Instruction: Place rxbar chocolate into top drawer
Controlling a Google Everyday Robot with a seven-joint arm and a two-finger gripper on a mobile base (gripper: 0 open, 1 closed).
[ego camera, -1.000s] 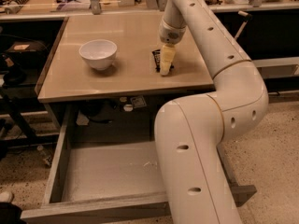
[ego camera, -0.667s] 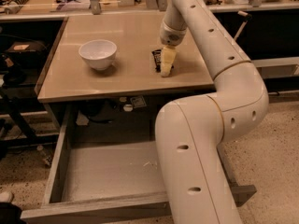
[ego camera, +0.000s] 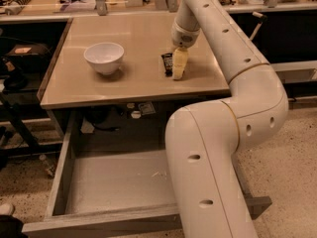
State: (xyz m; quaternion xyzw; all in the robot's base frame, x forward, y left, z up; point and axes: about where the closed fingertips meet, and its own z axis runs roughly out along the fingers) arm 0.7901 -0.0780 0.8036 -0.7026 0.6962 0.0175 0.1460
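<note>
One claw (ego camera: 179,69) down at desk (ego camera: 133,38), tip just beside right edge of one rxbar chocolate (ego camera: 167,63). Claw opening and grip: cannot tell. Bar lies flat on desk. One white bowl (ego camera: 104,57) well left. One top drawer (ego camera: 114,182) pulled out below.

We saw a tan tabletop (ego camera: 133,38) on a dark frame, the gripper (ego camera: 179,64) low over its right half, a speckled floor (ego camera: 292,157) below, a cluttered workbench (ego camera: 54,9) behind, warm dim light throughout.
</note>
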